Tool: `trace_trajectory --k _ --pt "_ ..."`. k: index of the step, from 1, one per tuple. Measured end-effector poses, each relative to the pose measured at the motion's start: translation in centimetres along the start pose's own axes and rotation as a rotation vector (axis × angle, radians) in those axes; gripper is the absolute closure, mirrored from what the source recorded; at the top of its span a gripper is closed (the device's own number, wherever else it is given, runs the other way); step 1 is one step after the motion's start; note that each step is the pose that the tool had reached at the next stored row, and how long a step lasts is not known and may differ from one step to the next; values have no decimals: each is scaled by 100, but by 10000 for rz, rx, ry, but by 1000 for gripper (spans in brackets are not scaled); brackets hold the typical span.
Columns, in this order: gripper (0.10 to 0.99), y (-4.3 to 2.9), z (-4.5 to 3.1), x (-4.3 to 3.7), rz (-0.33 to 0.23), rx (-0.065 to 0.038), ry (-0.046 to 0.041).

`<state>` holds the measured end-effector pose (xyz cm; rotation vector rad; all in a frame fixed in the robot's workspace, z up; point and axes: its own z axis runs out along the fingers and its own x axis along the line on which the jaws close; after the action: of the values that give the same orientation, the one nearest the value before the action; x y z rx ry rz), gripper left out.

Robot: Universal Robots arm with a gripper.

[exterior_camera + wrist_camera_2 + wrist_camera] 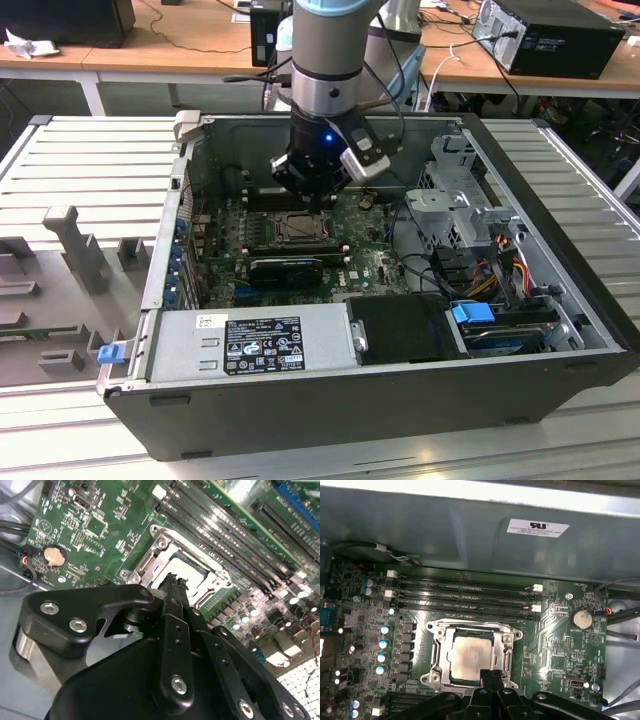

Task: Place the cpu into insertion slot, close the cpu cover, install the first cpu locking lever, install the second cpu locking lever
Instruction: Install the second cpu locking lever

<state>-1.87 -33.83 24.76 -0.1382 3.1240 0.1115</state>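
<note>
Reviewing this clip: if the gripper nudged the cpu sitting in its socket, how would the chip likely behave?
The cpu looks like a flat, rigid plate with a smooth metal top, so fingertips would probably slip across it. It lies level inside the insertion slot, whose frame should stop sideways sliding. Thin and low, it seems unlikely to tip or roll. The gripper is at its edge.
</note>
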Motion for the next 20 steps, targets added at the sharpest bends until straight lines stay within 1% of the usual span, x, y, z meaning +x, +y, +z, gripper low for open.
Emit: trace_trajectory --k 1,2,4,5,6,7,9,11,12,13,15,16,18,20 --pt "980 -51 -4 5 1 1 1" --pt "980 -74 -5 7 0 0 0" --pt "980 -153 0 14 0 1 8" --pt "980 -178 3 16 1 -1 17" --pt "980 -203 5 18 5 -300 10" --pt "980 -242 17 22 19 -643 9" --pt "980 -302 30 27 32 -645 34" --pt "980 -404 44 36 40 -651 57" --pt "980 -435 48 39 40 -665 61" --pt "980 -472 52 55 42 -792 54" --pt "980 -483 52 73 42 -1025 34" --pt "980 -500 56 97 46 -1196 19" --pt "980 -522 67 146 43 -1227 17" --pt "980 -527 82 187 43 -1238 20"
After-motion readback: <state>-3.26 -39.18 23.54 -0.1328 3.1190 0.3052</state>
